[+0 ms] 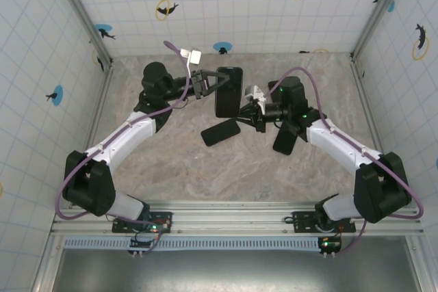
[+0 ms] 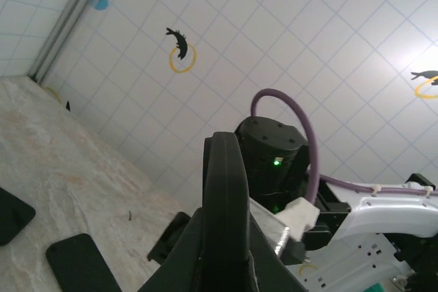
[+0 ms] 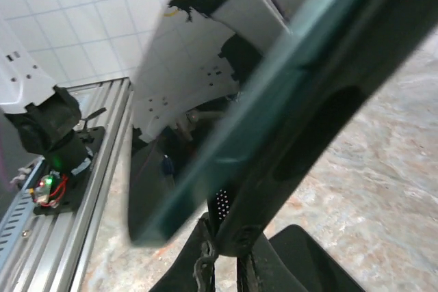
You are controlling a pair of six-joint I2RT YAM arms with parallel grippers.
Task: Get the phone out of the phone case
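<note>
Your left gripper is clamped on the 9 o'clock edge of the cased phone, which hangs above the table a little toward 12 o'clock from its middle. Your right gripper pinches the same cased phone near its 5 o'clock corner. One dark slab lies on the table just at its 6 o'clock, and another dark slab lies at 4 o'clock, beside the right arm.

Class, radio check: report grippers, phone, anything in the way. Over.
Left gripper shut on phone. Right gripper on opposite edge. Phone aloft between arms. Three dark slabs below.
</note>
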